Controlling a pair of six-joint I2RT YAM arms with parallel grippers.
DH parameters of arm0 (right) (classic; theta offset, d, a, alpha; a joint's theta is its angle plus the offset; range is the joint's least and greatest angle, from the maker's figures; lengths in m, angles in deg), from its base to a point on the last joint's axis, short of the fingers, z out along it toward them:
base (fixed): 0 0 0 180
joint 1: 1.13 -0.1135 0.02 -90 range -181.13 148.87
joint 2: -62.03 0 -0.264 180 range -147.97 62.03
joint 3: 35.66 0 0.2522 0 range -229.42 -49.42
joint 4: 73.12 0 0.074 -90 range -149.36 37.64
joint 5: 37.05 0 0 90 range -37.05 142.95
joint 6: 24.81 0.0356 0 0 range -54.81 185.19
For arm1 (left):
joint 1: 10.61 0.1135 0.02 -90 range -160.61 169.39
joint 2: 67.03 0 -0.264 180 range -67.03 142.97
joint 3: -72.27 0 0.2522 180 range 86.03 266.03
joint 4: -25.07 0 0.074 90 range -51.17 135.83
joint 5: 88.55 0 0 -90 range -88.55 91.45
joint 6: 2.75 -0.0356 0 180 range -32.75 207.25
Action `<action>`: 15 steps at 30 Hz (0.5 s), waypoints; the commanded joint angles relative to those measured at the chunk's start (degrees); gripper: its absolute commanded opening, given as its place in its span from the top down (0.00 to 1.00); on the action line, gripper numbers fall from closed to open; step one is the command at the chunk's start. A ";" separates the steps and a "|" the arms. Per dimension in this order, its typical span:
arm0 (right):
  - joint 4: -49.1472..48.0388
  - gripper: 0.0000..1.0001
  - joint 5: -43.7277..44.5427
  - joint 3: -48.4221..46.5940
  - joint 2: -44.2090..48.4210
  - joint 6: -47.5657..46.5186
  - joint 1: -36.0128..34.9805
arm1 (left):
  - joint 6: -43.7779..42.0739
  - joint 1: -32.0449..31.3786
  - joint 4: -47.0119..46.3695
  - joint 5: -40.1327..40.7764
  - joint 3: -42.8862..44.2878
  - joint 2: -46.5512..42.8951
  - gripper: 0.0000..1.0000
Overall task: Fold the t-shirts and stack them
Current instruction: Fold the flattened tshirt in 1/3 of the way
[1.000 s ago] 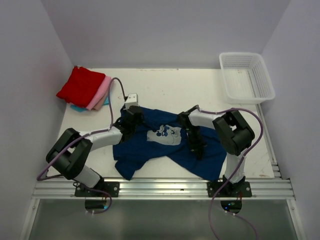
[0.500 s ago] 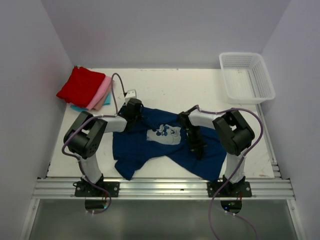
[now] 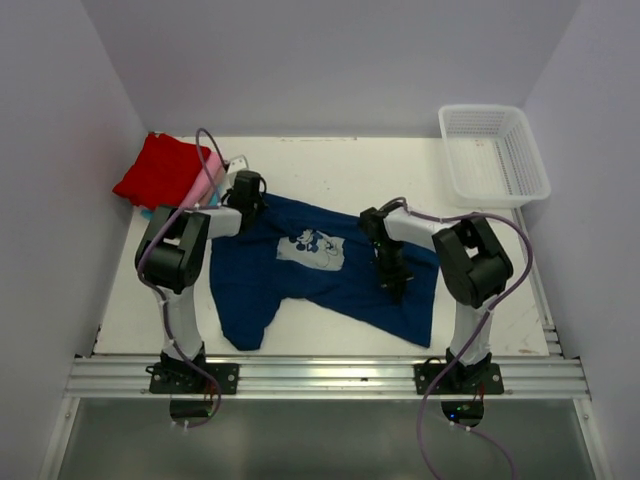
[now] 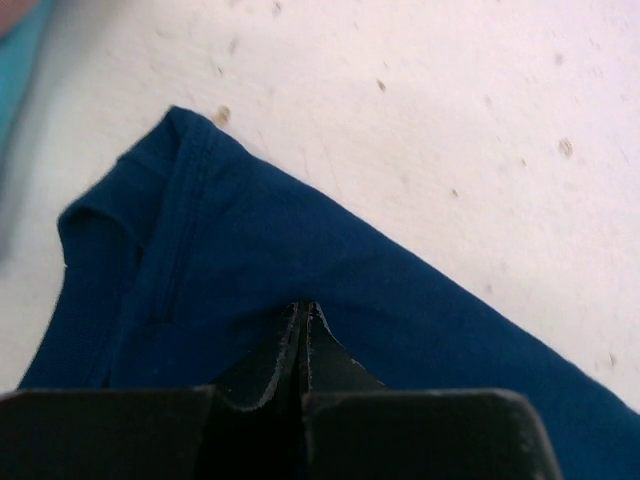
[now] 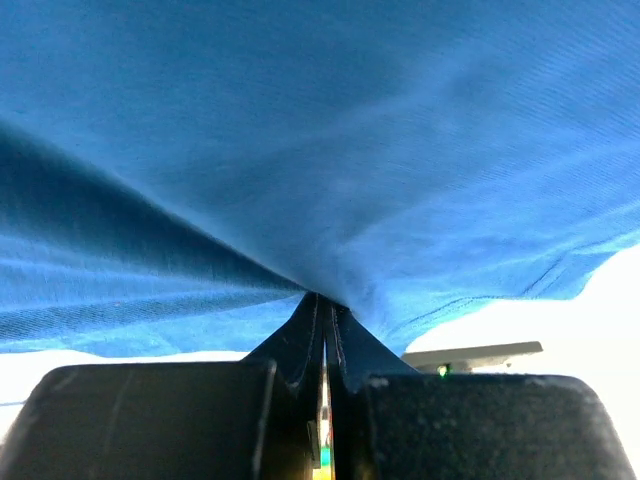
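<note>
While left hand (image 4: 303,306) and right hand (image 5: 322,299) pinch the navy t-shirt (image 3: 250,272), speckled white table (image 3: 330,170) — pale walls (image 3: 330,60)

Walls (image 3: 330,60): plain pale lilac, on left, far and right.
Table (image 3: 330,170): white, lightly speckled.
Rail (image 3: 330,375): aluminium, along near edge.

We counted five t-shirts on the one table (image 3: 330,175). One was a navy t-shirt (image 3: 300,288) carrying one pale print (image 3: 311,246). The other four were folded in a single pile: one red t-shirt (image 3: 160,172), one pink t-shirt (image 3: 206,180), one brownish-pink t-shirt and one teal t-shirt (image 3: 149,214). There was one white mesh basket (image 3: 493,152). We saw two arms, one left arm (image 3: 180,250) and one right arm (image 3: 470,265), and each had two fingers (image 4: 283,352), making four in all.
</note>
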 commanded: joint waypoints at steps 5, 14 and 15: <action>-3.16 1.00 4.88 -4.47 -2.90 -4.05 5.57 | 1.04 5.50 5.66 -5.38 8.56 6.76 1.00; -3.50 1.00 4.27 -12.03 -6.17 -4.41 10.41 | 1.48 8.05 7.08 -9.24 12.09 8.87 1.00; -4.64 1.00 3.74 -11.69 -4.76 -4.49 10.50 | 1.57 8.14 6.64 -9.42 11.30 8.17 1.00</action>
